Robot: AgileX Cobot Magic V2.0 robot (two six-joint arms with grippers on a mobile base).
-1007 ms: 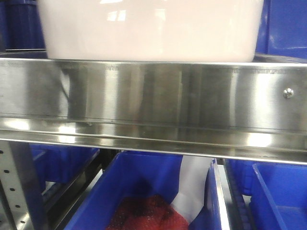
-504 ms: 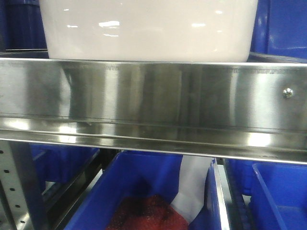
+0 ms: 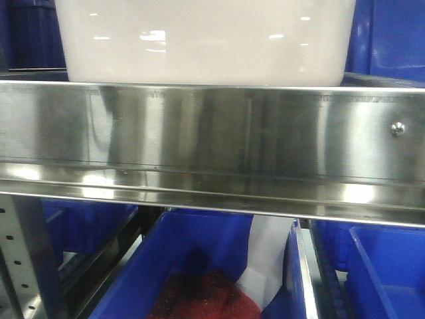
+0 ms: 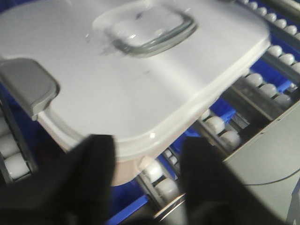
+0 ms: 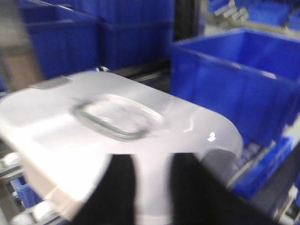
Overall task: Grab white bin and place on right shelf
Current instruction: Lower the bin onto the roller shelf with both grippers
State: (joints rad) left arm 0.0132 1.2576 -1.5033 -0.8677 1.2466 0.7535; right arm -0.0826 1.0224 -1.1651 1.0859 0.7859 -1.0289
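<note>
The white bin (image 3: 199, 46) sits on the right shelf, behind its shiny front rail (image 3: 212, 133). In the left wrist view the bin's lid (image 4: 140, 89) fills the top, showing the grey recessed handle (image 4: 150, 30) and a grey latch (image 4: 26, 89). My left gripper (image 4: 147, 159) is open at the bin's near corner, its left finger (image 4: 93, 173) overlapping the rim. In the right wrist view my right gripper (image 5: 152, 187) is open over the lid (image 5: 56, 117), near the handle (image 5: 115, 117). Both wrist views are blurred.
White rollers (image 4: 215, 126) carry the bin on the tier. Blue crates (image 5: 234, 79) stand close beside and behind it. Below the rail a blue crate (image 3: 199, 252) holds red material and white sheet. A perforated upright (image 3: 20, 259) stands at the lower left, and a screw head (image 3: 397, 128) marks the rail.
In the front view the bin looks slightly narrower than before, its right edge drawn in to the left. The rail and lower crates have not moved.
</note>
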